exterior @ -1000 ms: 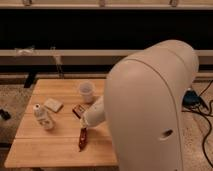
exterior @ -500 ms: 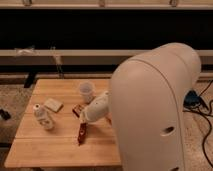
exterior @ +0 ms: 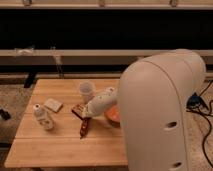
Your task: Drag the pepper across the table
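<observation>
The shut gripper [exterior: 86,116] holds the pepper [exterior: 83,128].

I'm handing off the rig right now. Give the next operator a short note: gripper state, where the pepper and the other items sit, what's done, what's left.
Gripper: shut, low over the table near its middle, holding the upper end of the pepper.
Pepper: held by the gripper, next to the dark packet.
Others: cup behind, orange bowl right, white bottle and pale block left.
Done: arm brought to the pepper.
Left: drag it a little further back across the table, then let go.
</observation>
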Robot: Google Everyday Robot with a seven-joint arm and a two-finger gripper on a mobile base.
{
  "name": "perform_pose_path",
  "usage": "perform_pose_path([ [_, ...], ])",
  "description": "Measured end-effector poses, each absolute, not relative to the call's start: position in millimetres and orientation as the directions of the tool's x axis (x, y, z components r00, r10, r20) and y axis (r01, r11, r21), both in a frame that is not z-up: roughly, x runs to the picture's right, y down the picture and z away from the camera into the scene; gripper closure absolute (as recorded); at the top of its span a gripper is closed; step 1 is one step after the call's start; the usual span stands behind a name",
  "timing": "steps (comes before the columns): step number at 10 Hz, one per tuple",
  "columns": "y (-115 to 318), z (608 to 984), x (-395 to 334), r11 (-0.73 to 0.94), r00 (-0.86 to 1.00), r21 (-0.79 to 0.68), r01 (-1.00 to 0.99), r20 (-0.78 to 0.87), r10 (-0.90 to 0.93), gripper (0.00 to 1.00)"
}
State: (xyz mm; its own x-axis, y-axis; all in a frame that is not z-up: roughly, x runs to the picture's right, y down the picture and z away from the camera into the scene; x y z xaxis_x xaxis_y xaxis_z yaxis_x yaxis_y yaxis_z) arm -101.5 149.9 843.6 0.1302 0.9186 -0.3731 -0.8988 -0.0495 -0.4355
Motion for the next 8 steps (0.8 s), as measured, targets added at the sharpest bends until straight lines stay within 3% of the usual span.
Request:
perform_pose_path([
  [6,126.4,860.0,-81.3,-0.109,0.05,-0.407,-0.907,-0.361,0.931,0.99],
  [8,121.6,861.1,-77.3,-0.12,0.028,-0.4,-0.909,-0.345,0.938,0.83],
])
